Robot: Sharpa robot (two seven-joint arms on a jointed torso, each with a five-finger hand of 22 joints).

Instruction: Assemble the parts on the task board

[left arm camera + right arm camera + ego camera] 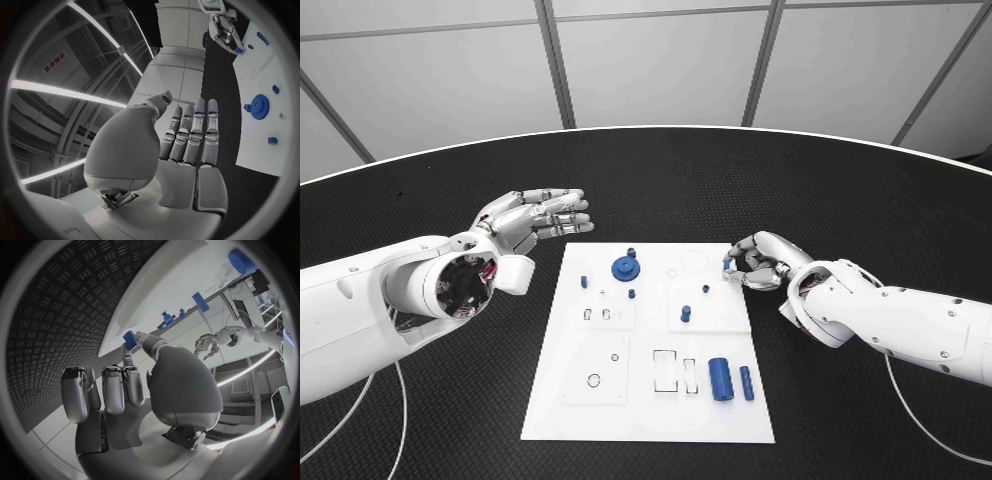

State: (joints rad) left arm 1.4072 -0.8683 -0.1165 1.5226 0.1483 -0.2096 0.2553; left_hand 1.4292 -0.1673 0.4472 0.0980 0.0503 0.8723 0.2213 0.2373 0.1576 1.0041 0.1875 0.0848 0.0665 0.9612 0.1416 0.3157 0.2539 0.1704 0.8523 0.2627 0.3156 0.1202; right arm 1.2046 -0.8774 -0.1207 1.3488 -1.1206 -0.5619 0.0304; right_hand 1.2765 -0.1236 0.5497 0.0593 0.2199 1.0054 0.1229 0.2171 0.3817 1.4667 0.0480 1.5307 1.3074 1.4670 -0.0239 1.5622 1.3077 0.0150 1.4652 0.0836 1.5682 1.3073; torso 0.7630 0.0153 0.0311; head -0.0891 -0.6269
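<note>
The white task board (639, 400) lies in the middle of the table. A blue gear (626, 268) stands near its far edge, with small blue pegs (687, 313) around it. Two blue cylinders (720, 378) lie near the board's front right. My right hand (762, 265) is at the board's far right edge and pinches a small blue part (129, 338) between thumb and finger just over the board (175, 300). My left hand (538, 215) hovers off the board's far left corner, fingers straight and apart, holding nothing. The left wrist view shows its fingers (187, 137), the gear (258, 106) and my right hand (224, 31).
Black textured table (444, 440) surrounds the board on all sides. Empty slots and holes (666, 368) mark the board's near half. A thin white cable (372, 420) trails under my left arm, another under my right.
</note>
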